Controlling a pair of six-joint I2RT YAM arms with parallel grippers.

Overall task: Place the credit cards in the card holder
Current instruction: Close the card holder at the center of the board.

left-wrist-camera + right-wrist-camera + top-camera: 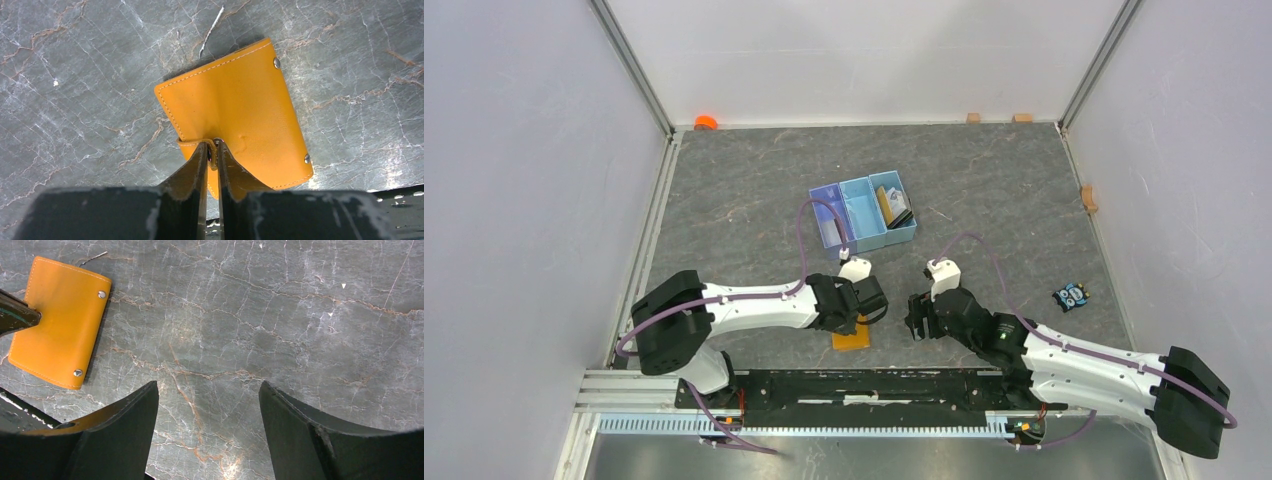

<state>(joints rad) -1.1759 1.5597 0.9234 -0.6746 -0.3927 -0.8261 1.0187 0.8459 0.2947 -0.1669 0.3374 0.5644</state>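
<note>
The left gripper (213, 148) pinches the clasp tab (194, 144) of the closed orange card holder (240, 95), jaws drawn almost together on the strap. The card holder lies flat on the marbled table (754, 190), near the arm bases. The right gripper (207, 390) hovers wide open and empty over bare table just to the right of the card holder. The credit cards (894, 207) sit in the right-hand compartment of the blue tray (861, 212), farther back. The step in hand appears to be unsnapping the card holder. That is best done by peeling the tab up and away from its snap with a firm pinch — while the right gripper presses the cover down, so the card holder neither lifts nor slides.
</note>
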